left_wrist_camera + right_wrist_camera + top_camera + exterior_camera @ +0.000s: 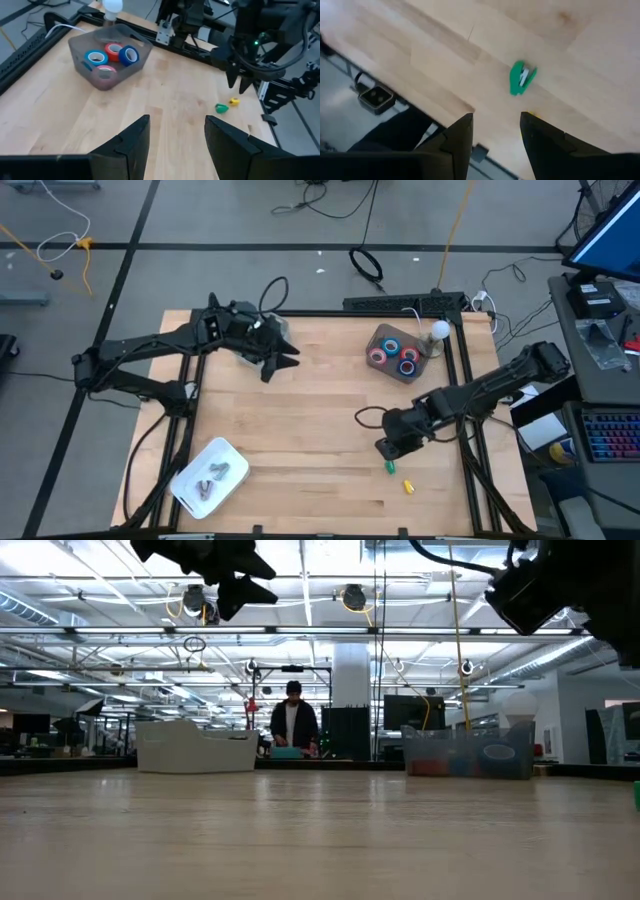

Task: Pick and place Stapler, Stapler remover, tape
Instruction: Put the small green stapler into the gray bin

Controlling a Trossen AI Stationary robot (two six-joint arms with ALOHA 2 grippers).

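A small green stapler (521,77) lies flat on the wood near the table's near right corner, also seen in the high view (390,467). A small yellow object (408,486) lies just beside it. My right gripper (496,135) hovers open above and just short of the stapler (221,107), touching nothing. The red and blue tape rolls (114,56) sit inside a grey see-through bin (384,340) at the far right. My left gripper (177,134) is open and raised over the far left part of the table (285,356).
A white bin (228,450) near the near left corner holds some small grey metal pieces (212,477). A white bulb (439,330) stands beside the grey bin. The table's near edge (470,107) is close to the stapler. A person (293,720) stands in the room beyond.
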